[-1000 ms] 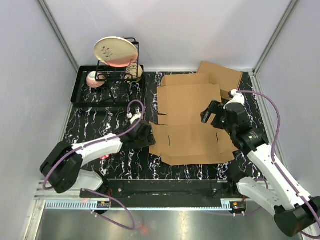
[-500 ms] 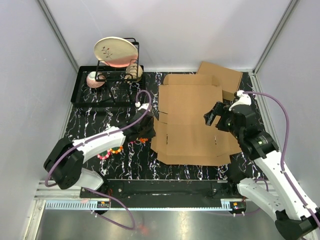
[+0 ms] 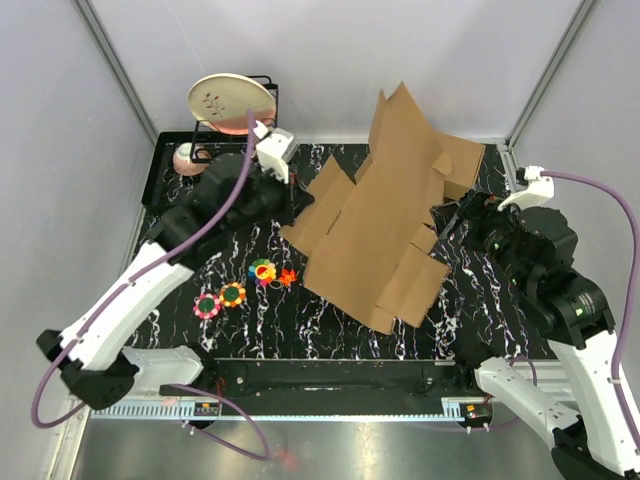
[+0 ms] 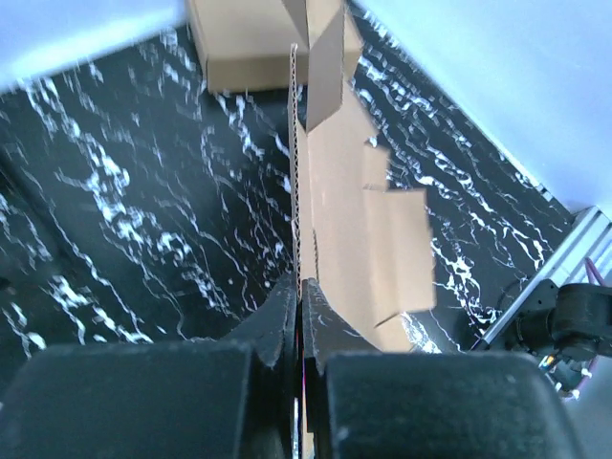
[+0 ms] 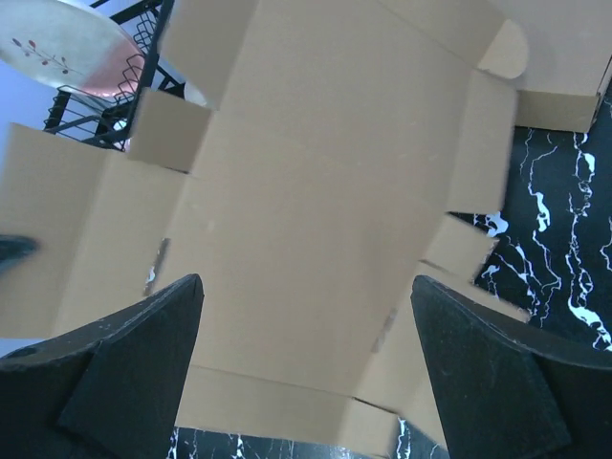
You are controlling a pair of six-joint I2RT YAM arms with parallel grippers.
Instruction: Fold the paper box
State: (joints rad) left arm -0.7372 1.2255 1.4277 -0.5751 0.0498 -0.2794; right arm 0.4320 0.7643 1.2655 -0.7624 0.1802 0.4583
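Top external, brown corrugated paper box (image 3: 370,225), slotted flaps

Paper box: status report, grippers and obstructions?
Left gripper shut on paper box edge. Right gripper open, empty. Sheet tilted up, unfolded. Flower toys beside it.

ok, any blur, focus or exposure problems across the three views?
Top external: evenly lit and mostly sharp, with the paper box crisp. Left wrist: the box flaps are smeared, the left pincer is dark and out of focus, and the wall is washed out. Right wrist: the box is soft throughout, and the right pincer shows only as black, unfocused shapes.
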